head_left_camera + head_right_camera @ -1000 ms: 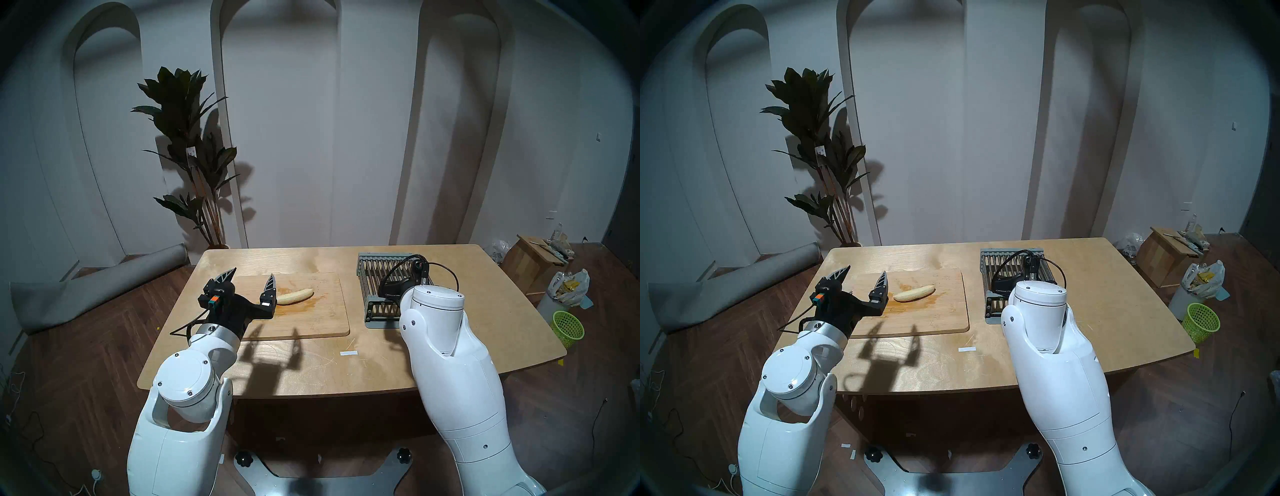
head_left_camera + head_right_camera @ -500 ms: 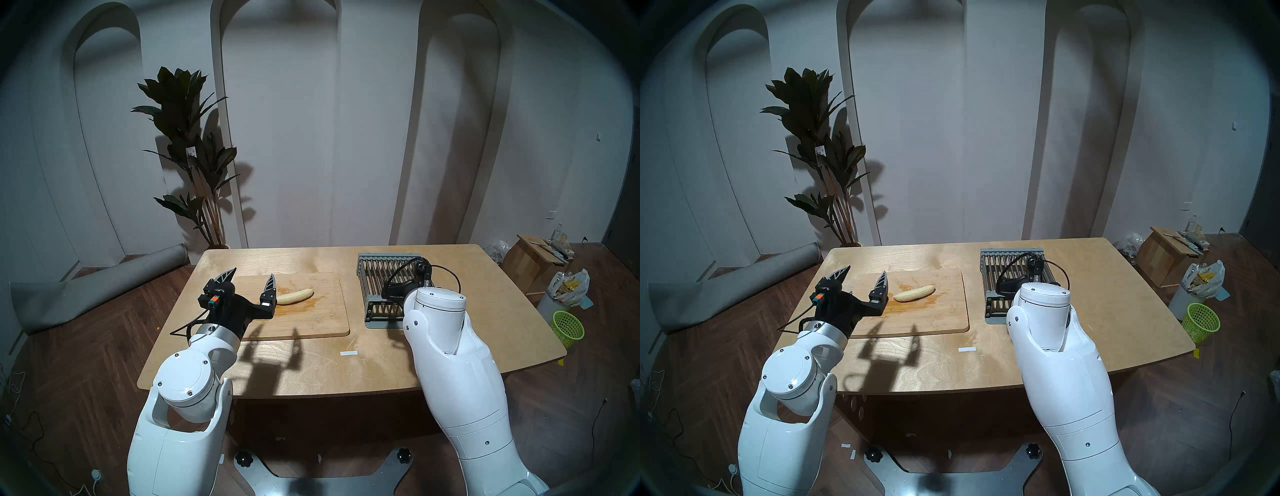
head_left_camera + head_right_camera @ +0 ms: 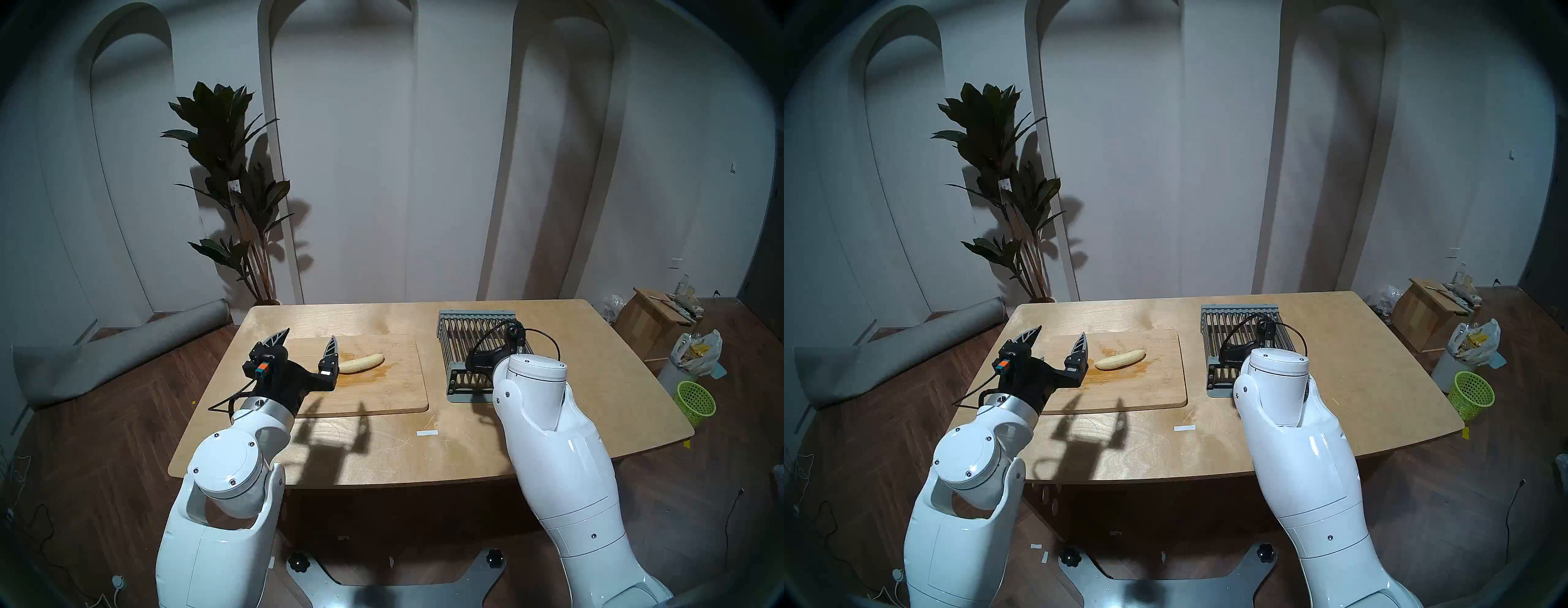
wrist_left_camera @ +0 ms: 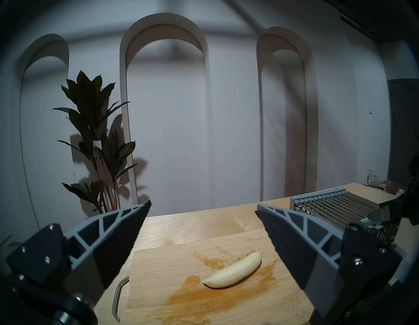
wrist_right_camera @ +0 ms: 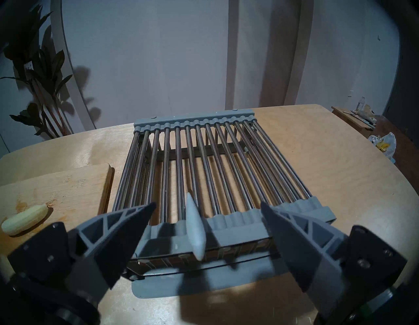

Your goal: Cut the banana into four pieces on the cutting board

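On the smeared light-wood cutting board (image 3: pixel 382 382) I see the peeled cream banana (image 3: pixel 362 363) whole, my left gripper (image 3: pixel 306 343) wide open and empty beside it, right gripper (image 5: pixel 207 205) open, empty, straddling a grey knife handle (image 5: pixel 195 229) on the metal-rod rack (image 3: pixel 479 339).

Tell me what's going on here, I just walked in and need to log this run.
A two-armed robot is set to cut a peeled pale banana, which lies whole on the light-wood cutting board. The left pincer hovers open beside the banana's end, holding nothing. The right pincer is open around a pale grey knife handle resting on the grey metal-rod rack. No cut is made yet.
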